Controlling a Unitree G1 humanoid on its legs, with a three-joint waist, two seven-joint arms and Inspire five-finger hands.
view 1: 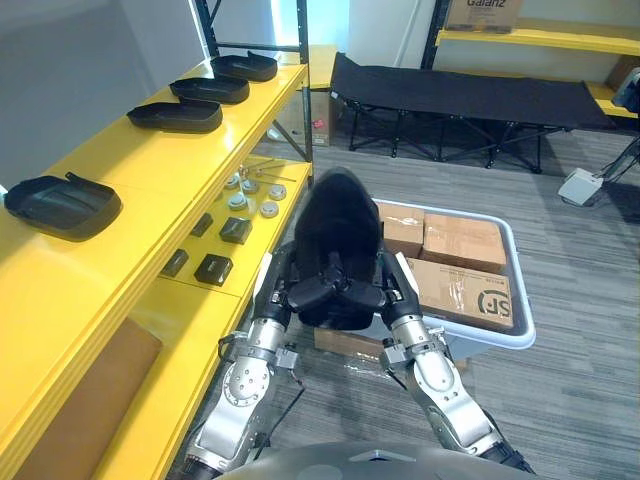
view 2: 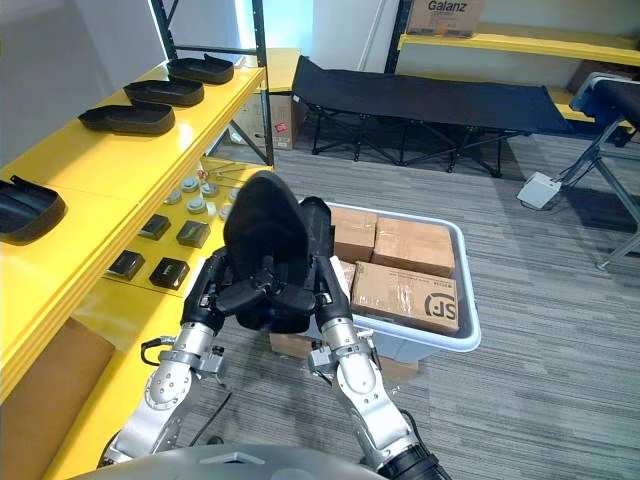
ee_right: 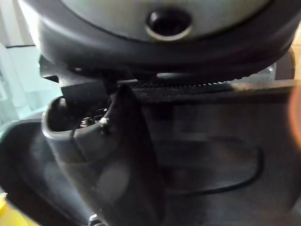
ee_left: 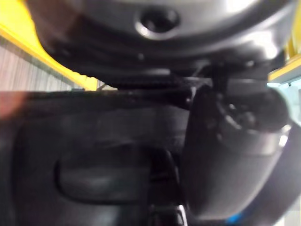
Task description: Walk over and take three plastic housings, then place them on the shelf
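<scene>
I hold a black plastic housing (view 1: 340,225) upright before my chest, in my left hand. My left hand (view 1: 300,295) grips its lower left side, fingers curled across its face, and my right hand is open at its lower right. In the left wrist view my thumb (ee_left: 225,155) presses on the housing (ee_left: 94,141); in the right wrist view the other thumb (ee_right: 108,165) is over the housing (ee_right: 211,155). To my left, the yellow shelf (view 1: 150,190) carries several more black housings along its top tier, the nearest one (view 1: 62,205) and others (view 1: 175,115) further back.
The shelf's lower tier holds small black blocks (view 1: 213,268) and round silver parts (view 1: 255,195). A white bin (view 1: 520,300) with cardboard boxes (view 1: 465,243) stands on the floor right behind the held housing. A black folding cot (view 1: 460,95) is further back.
</scene>
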